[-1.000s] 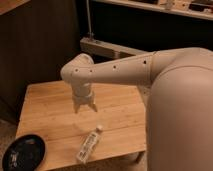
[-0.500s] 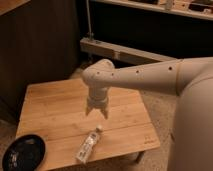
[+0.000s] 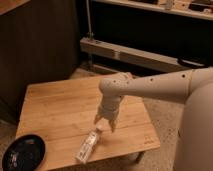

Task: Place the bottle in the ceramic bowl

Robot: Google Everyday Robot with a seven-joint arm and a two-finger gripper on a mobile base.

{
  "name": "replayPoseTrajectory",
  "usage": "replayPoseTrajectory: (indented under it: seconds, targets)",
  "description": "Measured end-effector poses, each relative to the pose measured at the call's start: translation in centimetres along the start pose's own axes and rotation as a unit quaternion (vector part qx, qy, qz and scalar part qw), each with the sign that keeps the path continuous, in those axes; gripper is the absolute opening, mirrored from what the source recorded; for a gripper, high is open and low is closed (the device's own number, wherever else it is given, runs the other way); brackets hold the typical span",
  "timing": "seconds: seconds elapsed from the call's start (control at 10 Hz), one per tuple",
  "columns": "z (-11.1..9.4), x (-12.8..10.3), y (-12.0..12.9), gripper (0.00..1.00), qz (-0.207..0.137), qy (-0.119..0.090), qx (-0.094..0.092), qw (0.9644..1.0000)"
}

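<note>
**Bottle not yet grasped; the whole transfer is ahead of you**

Nothing of the task is finished. The bottle (image 3: 88, 146) lies on its side on the desk (image 3: 55, 107), near the front edge, with its white cap (image 3: 98, 131) pointing toward 1 o'clock. The ceramic bowl (image 3: 22, 152) sits at the desk's front left corner, at about 9 o'clock from the bottle and well apart from it. You can see that it holds nothing.

Your end effector (image 3: 105, 121) hangs just above the cap end of the bottle, at about 1 o'clock from the bottle's middle. Its fingers (image 3: 97, 119) point down and stand apart, with nothing between them. Whether a fingertip touches the cap cannot be told from this view.

By my reading, you are at the approach, just before the grasp. What remains is to:
- come down over the bottle
- close on it
- lift it
- carry it toward 9 o'clock
- set it in the bowl

The bottle lies slantwise, so you may need to turn the wrist across its body before closing.

Counted:
- one bottle
- one ceramic bowl
- one desk
- one arm (image 3: 150, 87), reaching in from 3 o'clock
- one end effector, with two fingers
</note>
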Motion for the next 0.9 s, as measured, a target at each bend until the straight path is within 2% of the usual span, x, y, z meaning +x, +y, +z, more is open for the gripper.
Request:
replayPoseTrajectory:
  seconds: [0.4, 0.5, 0.7, 0.9]
  targets:
    - [2.3, 0.1, 0.2, 0.65, 0.027, 0.06, -0.041, 0.997]
    - [2.6, 0.1, 0.3, 0.65, 0.029, 0.065, -0.044, 0.9965]
    - [4.0, 0.3, 2.1, 0.65, 0.023, 0.082, -0.049, 0.9951]
    - [4.9, 0.7, 4.1, 0.65, 0.008, 0.088, -0.044, 0.9951]
